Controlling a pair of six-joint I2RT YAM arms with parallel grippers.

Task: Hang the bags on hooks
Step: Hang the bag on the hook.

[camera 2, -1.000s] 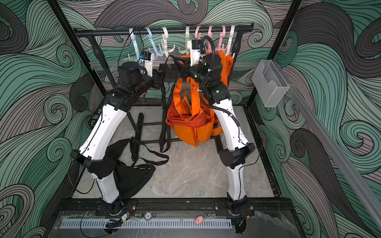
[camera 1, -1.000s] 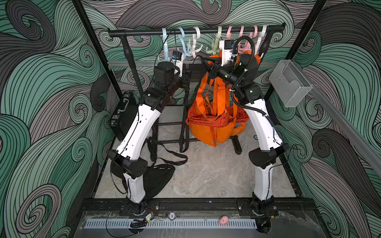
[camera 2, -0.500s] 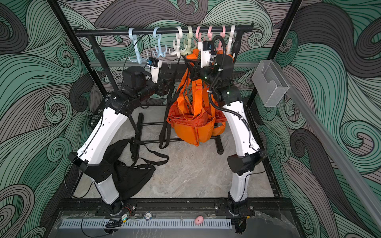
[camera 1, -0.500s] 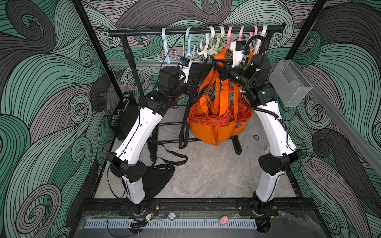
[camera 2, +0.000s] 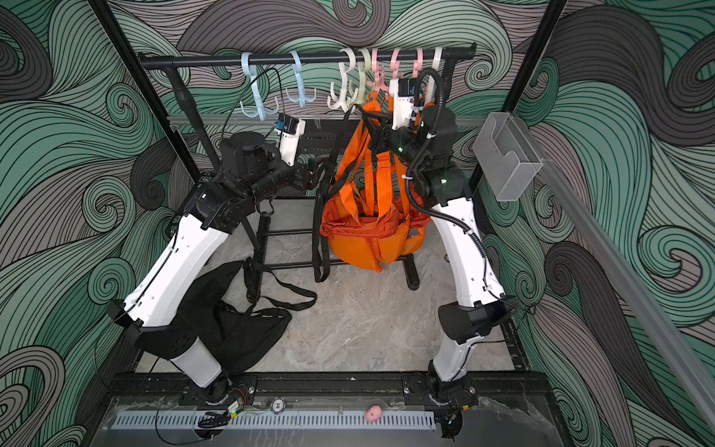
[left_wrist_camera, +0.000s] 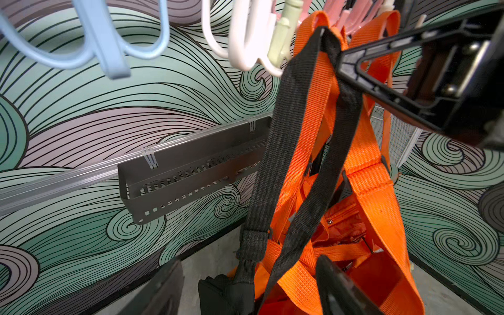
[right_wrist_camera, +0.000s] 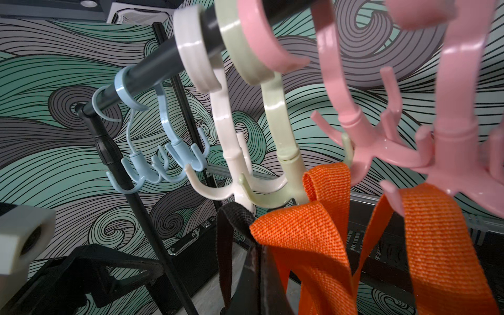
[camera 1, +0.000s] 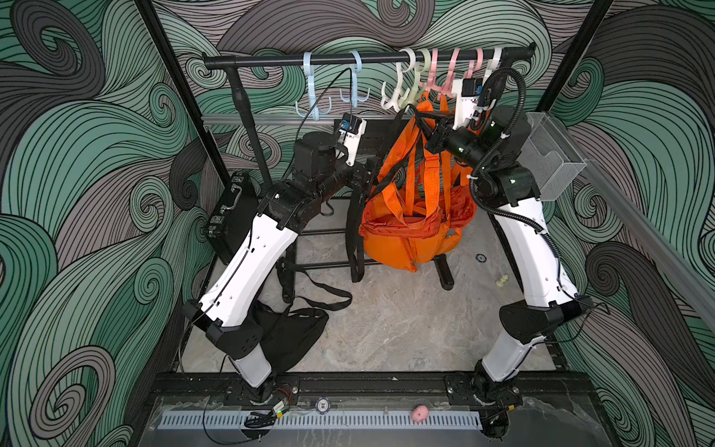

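Soft orange fabric bag [camera 1: 410, 240] hangs limp under the black rail [camera 1: 271, 61], judged light and floppy, best taken by its webbing straps [right_wrist_camera: 321, 240], while the right gripper [camera 1: 428, 129] pinches a black strap just below the white and green plastic hooks [right_wrist_camera: 362, 152]; left gripper [camera 1: 369, 178] stands wide, empty.

You'll find no legible text, label, brand or number; the round token's [camera 1: 322, 405] marking is too small.
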